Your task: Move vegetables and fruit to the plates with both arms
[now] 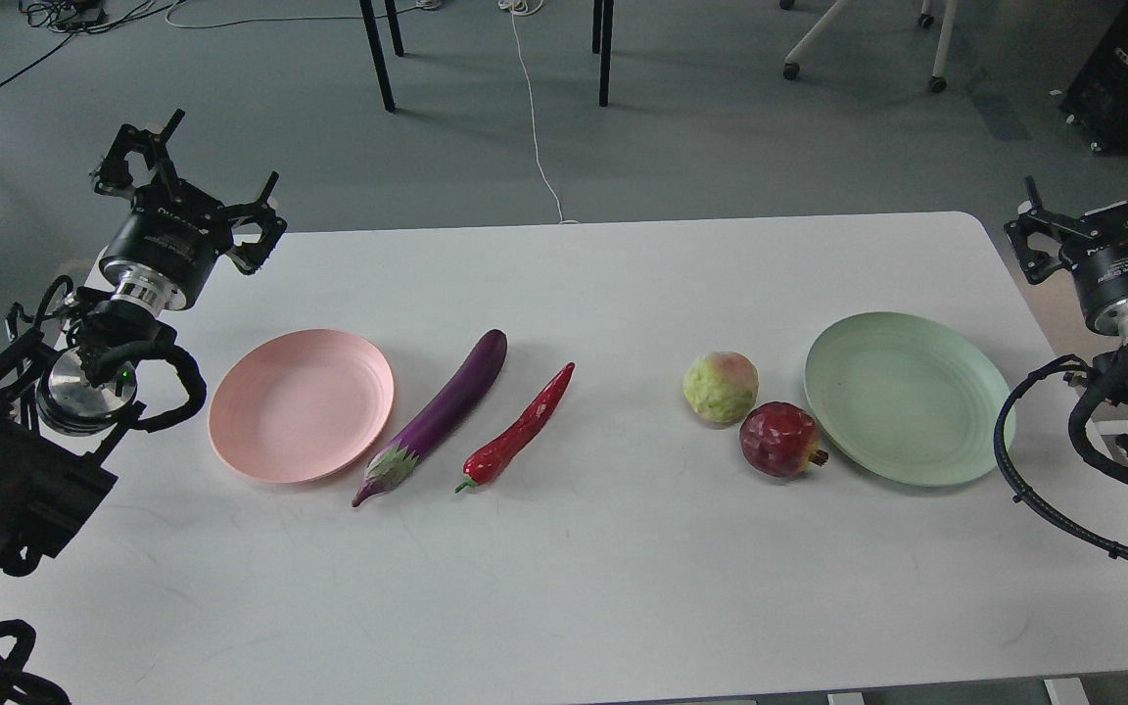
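On the desk (pixel 564 548), the pink plate (pixel 301 405) is the landmark: the eggplant (pixel 437 416) lies just right of it, then chili (pixel 522 429), peach (pixel 721 388), pomegranate (pixel 781 440), and green plate (pixel 907 398) farthest. The glossy eggplant probably slips, so grip mid-body; round fruit may roll. Left gripper (pixel 187 186) and right gripper (pixel 1103 211) hover spread wide, empty.

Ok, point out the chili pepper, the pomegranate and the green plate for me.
chili pepper (pixel 522 428), head view, middle of its red body.
pomegranate (pixel 779 439), head view, centre of its dark red skin.
green plate (pixel 916 372), head view, bare inner surface, upper half.
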You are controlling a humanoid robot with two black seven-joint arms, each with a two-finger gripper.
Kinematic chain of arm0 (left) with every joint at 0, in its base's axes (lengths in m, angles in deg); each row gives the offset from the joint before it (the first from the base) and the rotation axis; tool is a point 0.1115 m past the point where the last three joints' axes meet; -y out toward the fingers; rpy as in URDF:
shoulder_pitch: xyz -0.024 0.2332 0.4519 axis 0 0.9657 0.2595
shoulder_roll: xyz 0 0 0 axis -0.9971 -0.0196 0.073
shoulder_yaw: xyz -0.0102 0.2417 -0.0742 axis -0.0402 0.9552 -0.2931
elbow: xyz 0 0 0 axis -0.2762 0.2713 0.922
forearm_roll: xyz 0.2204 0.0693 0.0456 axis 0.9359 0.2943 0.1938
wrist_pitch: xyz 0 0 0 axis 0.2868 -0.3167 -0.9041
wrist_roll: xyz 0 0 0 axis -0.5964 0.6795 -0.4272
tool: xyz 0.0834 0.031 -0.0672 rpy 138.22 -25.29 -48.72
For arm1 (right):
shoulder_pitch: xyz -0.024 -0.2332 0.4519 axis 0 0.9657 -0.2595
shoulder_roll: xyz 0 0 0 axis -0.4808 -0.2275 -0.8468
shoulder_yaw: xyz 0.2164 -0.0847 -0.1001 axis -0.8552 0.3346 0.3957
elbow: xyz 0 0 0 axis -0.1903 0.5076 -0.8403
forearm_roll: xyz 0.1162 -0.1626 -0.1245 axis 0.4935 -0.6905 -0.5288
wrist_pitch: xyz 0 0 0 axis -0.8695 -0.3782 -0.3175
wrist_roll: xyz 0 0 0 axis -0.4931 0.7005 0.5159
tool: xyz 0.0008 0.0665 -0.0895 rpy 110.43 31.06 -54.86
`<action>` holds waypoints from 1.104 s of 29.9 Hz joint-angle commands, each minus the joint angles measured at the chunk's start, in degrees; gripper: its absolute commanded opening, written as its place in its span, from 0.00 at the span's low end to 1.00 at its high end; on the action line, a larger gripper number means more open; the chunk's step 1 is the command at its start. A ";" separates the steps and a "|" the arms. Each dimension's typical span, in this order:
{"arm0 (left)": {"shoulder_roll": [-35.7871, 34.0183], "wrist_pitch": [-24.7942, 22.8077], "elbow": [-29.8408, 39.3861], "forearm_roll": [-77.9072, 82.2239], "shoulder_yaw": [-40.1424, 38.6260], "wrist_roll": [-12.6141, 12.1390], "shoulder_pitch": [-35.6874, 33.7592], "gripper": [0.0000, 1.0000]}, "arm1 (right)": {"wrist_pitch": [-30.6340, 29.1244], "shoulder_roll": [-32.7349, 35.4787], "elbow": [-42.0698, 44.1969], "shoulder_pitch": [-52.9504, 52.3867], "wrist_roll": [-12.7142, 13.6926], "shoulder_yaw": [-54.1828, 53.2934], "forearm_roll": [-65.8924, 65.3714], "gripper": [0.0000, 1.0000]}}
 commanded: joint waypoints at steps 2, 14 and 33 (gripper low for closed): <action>0.05 0.54 -0.07 0.06 -0.54 0.02 0.02 0.98 | 0.01 -0.03 -0.12 0.08 0.07 0.20 0.00 0.99; -0.03 1.68 -0.07 0.15 -0.63 0.02 -0.33 0.98 | 0.01 7.88 -1.00 -14.16 -0.02 18.48 -0.70 0.99; -1.53 0.46 0.64 0.33 -0.10 -0.06 -0.51 0.98 | 6.11 -4.67 -8.73 -57.48 -0.37 81.82 -22.31 0.96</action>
